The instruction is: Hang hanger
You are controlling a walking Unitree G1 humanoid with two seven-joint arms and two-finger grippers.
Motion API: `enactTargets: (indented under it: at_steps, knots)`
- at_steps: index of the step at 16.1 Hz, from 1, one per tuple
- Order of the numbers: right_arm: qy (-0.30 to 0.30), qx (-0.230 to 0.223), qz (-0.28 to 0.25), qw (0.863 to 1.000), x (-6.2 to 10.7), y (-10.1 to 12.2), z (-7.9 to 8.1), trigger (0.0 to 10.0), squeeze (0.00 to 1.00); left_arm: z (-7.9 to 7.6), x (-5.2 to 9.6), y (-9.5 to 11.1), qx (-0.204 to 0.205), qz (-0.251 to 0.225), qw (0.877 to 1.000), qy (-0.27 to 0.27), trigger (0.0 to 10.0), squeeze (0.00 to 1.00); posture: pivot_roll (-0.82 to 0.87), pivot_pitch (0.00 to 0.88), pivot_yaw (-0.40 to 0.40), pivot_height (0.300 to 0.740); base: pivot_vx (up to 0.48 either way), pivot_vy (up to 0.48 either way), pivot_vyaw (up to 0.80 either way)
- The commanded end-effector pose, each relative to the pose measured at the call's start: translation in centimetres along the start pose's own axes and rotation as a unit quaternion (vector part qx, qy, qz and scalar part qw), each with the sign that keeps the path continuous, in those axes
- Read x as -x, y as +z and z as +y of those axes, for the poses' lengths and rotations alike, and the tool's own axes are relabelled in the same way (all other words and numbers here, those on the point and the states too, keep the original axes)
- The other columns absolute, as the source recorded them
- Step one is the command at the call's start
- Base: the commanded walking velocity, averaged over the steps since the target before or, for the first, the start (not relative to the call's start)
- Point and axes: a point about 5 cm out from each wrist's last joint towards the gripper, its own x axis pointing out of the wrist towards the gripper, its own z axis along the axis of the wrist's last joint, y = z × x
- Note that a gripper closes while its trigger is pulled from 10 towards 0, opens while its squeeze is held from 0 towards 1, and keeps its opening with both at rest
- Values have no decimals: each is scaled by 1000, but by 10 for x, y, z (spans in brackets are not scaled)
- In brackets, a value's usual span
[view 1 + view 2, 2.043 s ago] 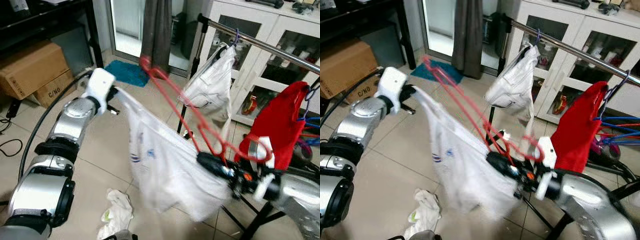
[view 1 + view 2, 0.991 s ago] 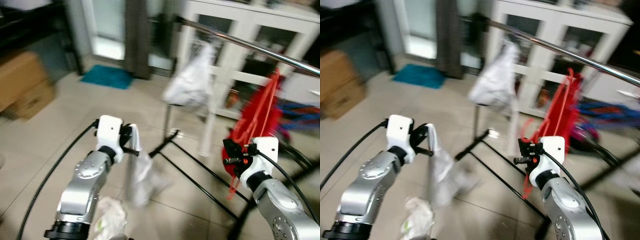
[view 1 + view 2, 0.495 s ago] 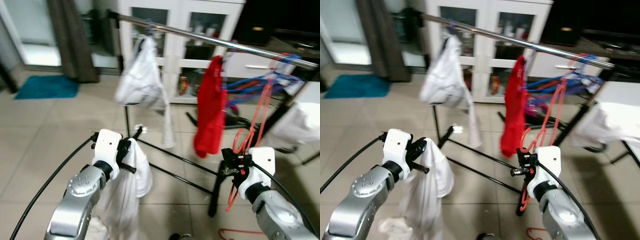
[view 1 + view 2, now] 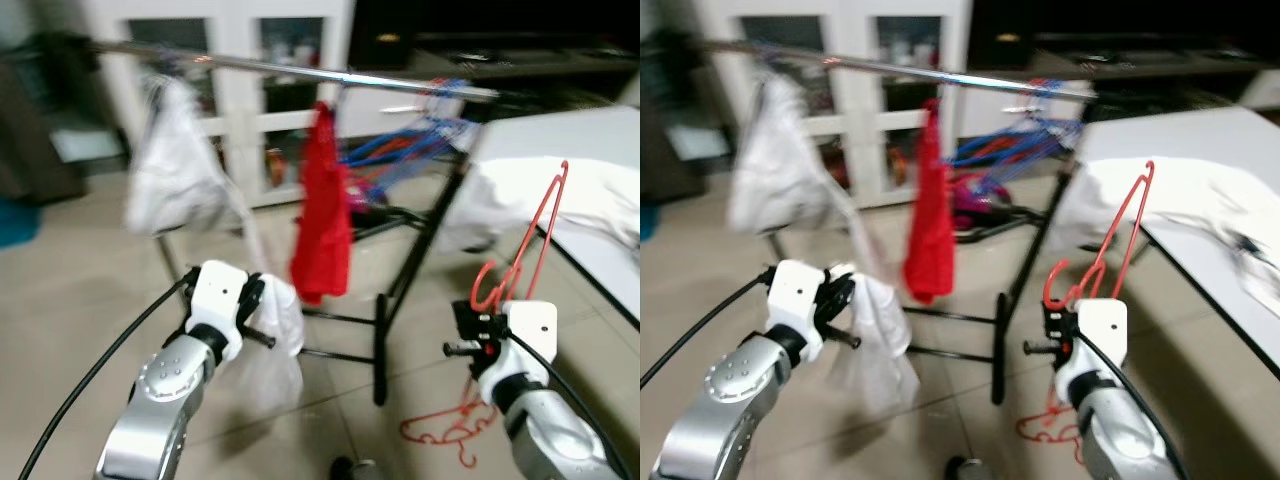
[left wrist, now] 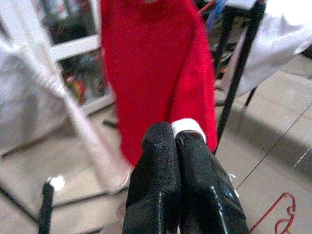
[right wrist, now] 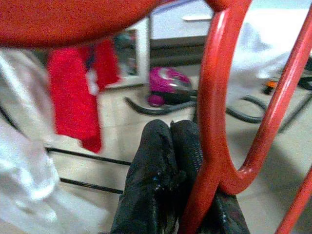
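Tiled floor, chrome clothes rail (image 4: 400, 82) beyond | thin red plastic hanger (image 4: 1110, 245) is clamped upright in right gripper (image 4: 1052, 330) jaws, well short of rail | left gripper (image 4: 262, 312) jaws pinched on limp white cloth (image 4: 280, 335) | risk: hook could miss or snag red hanging garment (image 4: 322, 215) (view blurred).

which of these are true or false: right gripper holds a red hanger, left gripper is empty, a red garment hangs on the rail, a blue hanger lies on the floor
1. The right gripper holds a red hanger. True.
2. The left gripper is empty. False: it is shut on a white garment.
3. A red garment hangs on the rail. True.
4. A blue hanger lies on the floor. False: a second red hanger lies there.
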Motion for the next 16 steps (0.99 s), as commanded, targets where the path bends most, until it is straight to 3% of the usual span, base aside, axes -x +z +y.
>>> enactTargets:
  at_steps: [1,6,13,16]
  knots:
    - [0,8,-5,1000,-1,4,1,10000,0,0,1,8,-9,-23,1000,3,10000,0,-8,0,-41,740,0,0,-788]
    - [-1,-11,-6,1000,-6,8,2,10000,0,6,1,8,-10,-25,999,21,10000,0,-1,0,-51,740,0,0,-788]
    - [-9,-3,0,1000,-7,7,1,10000,0,9,-1,10,-13,-27,999,18,10000,0,-1,0,-36,740,0,0,-788]
    - [-20,6,0,1000,-8,8,-1,10000,0,14,-3,11,5,-28,999,32,10000,0,-8,0,-31,740,0,0,-788]
